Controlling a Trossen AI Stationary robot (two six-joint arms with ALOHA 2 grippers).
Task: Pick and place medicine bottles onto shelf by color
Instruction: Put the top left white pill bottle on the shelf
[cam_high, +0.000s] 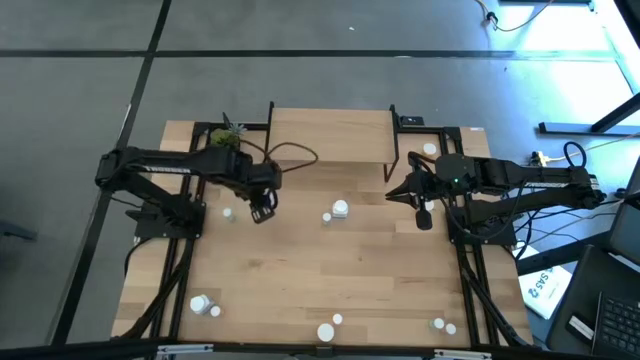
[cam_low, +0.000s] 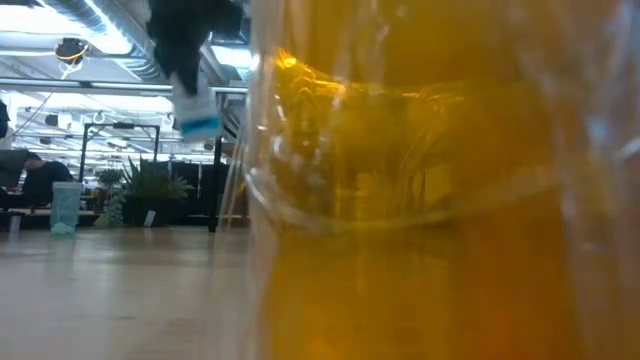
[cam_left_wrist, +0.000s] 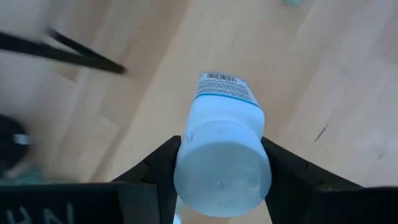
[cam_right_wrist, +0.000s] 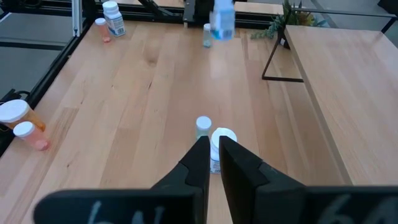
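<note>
Fingers (cam_left_wrist: 158, 168) of your left gripper (cam_high: 262, 210) clamp a white bottle (cam_left_wrist: 222, 149) by its cap, lifted above the table (cam_high: 330, 270) just in front of the shelf (cam_high: 330, 135). Your right gripper (cam_high: 424, 215) hangs shut and empty off the shelf's right end.

A barcode sits on the label of the white plastic medicine bottle (cam_left_wrist: 222, 144), near its base; no words or numbers are legible.

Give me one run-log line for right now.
left tool: gripping white bottle, lifted | right tool: shut, empty, idle by shelf | shelf: no bottles visible yet
</note>
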